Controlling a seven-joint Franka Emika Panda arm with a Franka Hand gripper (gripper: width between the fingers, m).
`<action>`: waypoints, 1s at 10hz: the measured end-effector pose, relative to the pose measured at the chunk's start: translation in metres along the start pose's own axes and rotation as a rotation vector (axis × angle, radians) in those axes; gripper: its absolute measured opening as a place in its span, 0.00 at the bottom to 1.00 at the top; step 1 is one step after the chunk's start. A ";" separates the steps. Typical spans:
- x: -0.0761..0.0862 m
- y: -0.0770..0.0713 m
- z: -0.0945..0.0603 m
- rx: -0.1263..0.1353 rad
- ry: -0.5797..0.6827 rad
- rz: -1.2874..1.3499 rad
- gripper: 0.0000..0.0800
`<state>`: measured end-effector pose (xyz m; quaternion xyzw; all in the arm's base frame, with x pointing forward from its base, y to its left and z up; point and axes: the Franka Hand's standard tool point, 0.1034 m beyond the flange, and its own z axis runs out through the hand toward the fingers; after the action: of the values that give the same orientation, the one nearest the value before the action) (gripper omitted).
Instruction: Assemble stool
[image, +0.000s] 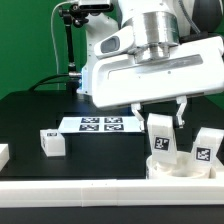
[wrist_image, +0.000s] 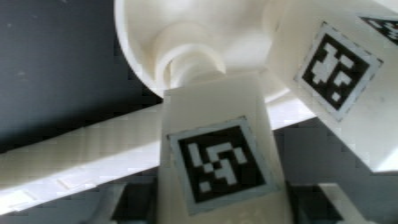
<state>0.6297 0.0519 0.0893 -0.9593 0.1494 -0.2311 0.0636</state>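
Observation:
My gripper is shut on a white stool leg with a marker tag, holding it upright over the round seat at the exterior view's lower right. In the wrist view the held leg runs from between my fingers to a socket in the seat. A second leg stands on the seat beside it, and its tag shows in the wrist view. A third leg lies loose on the table at the exterior view's left.
The marker board lies flat behind the loose leg. A long white rail borders the table's front edge, right beside the seat, and crosses the wrist view as a rail. A small white piece shows at the far left edge.

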 end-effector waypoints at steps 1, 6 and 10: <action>-0.001 0.001 0.001 -0.002 0.007 0.000 0.41; -0.008 0.009 0.003 -0.012 0.055 -0.014 0.41; -0.011 0.009 0.004 -0.010 0.119 -0.024 0.50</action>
<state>0.6197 0.0474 0.0798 -0.9459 0.1427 -0.2875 0.0470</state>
